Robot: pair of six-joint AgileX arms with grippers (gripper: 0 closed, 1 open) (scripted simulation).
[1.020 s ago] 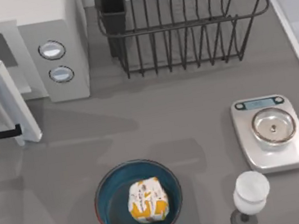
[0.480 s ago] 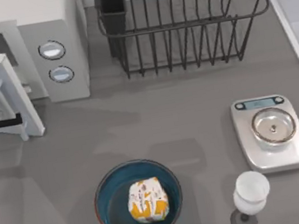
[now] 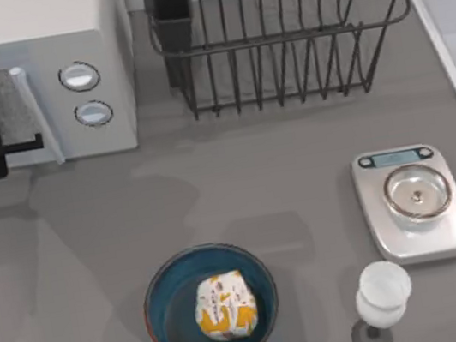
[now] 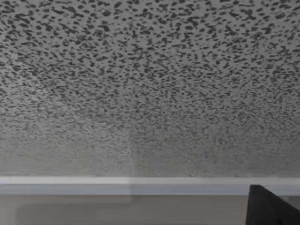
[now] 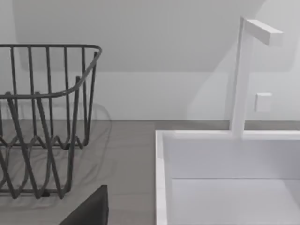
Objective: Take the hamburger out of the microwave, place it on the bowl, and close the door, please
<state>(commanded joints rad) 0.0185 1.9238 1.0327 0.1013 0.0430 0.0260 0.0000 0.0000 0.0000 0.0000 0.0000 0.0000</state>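
The hamburger (image 3: 225,307) sits in the blue bowl (image 3: 161,286) at the bench's (image 3: 284,197) near edge, so that part looks finished and only the door remains.

Farther back at the top view's left, the left hand (image 3: 29,148) is pressed against the microwave's (image 3: 99,70) door (image 3: 0,103) beside its white bar handle (image 3: 35,115); I cannot tell whether its fingers are apart or together. The left wrist view faces the meshed window (image 4: 150,84) at very close range. The door looks almost flush with the front.

The risk I judge: pushing on past the latch could shove the whole oven backwards (it sits near the wire dish rack (image 3: 276,33)), or the fingertip could slide off the handle and leave the door slightly ajar.
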